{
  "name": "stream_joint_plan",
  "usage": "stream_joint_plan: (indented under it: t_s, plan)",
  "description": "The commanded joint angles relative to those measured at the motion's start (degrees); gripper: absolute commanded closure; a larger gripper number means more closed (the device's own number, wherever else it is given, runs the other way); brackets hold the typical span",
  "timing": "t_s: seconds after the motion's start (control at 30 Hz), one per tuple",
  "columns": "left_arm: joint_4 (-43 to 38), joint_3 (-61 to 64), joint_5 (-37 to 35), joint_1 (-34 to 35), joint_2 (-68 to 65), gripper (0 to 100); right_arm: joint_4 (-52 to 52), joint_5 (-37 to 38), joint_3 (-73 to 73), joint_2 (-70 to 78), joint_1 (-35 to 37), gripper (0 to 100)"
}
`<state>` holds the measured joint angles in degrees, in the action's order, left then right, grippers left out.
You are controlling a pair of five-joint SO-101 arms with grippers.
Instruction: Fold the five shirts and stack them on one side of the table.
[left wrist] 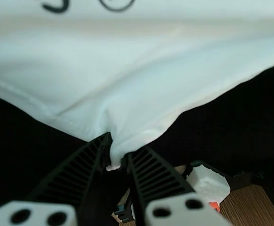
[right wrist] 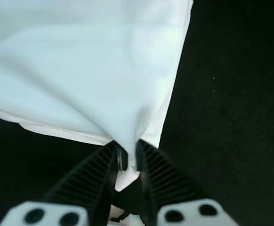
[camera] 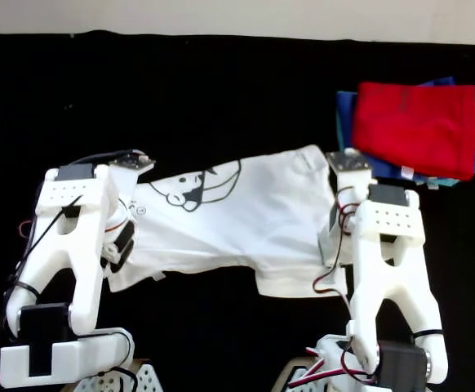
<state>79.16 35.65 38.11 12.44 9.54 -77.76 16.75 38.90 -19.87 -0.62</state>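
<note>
Now, at frame left, left jaws clamped on the near edge of the white shirt (camera: 246, 216), cloth bunched between them. Across the middle, shirt spread printed side up on the black bench (camera: 221, 90). At right, right jaws pinched shut on the opposite near corner. Best done by raising both ends level, keeping the cloth taut, then laying it over evenly. Upper right, stack of folded shirts (camera: 417, 131), red on top, near the shirt's corner.

Open worktop (camera: 180, 98) runs along the far side and far left. The white shirt (camera: 254, 220) spans the middle between left arm (camera: 74, 237) and right arm (camera: 388, 253). The stack of folded shirts (camera: 417, 131) blocks the far right corner.
</note>
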Motion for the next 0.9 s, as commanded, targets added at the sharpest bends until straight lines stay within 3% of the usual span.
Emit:
stream_joint_plan:
  t_s: [0.0, 0.2, 0.37, 0.47, 0.5, 0.57, 0.67, 0.87]
  plan:
    - [5.98, -5.32, 0.44, -0.04, 2.51, 85, -4.62, 0.7, -4.79, -1.98, 1.01, 82.8]
    - [14.95, -20.97, 0.44, 3.56, 2.51, 81, -14.11, 0.26, -21.85, -1.89, 1.63, 83.0]
    - [17.32, -32.66, 0.44, 5.23, 1.98, 82, -9.45, -0.18, -31.08, -0.04, 2.68, 85.2]
    - [11.69, -31.34, -0.09, 4.79, 0.48, 97, -2.15, -3.25, -31.43, 5.14, 5.93, 99.8]
    - [9.14, -30.02, -1.05, 4.18, -0.92, 100, -0.31, -3.69, -31.43, 7.69, 7.6, 98.1]
    - [5.1, -27.74, -3.16, 3.65, -4.97, 97, 3.38, -4.04, -31.52, 13.23, 10.77, 97.4]
    - [0.26, -26.86, -5.54, 2.86, -12.7, 99, 10.42, -4.13, -31.52, 20.79, 13.67, 98.0]
    - [-7.82, -27.12, -7.65, 3.56, -24.75, 99, 22.29, -3.87, -35.91, 32.4, 13.85, 98.0]
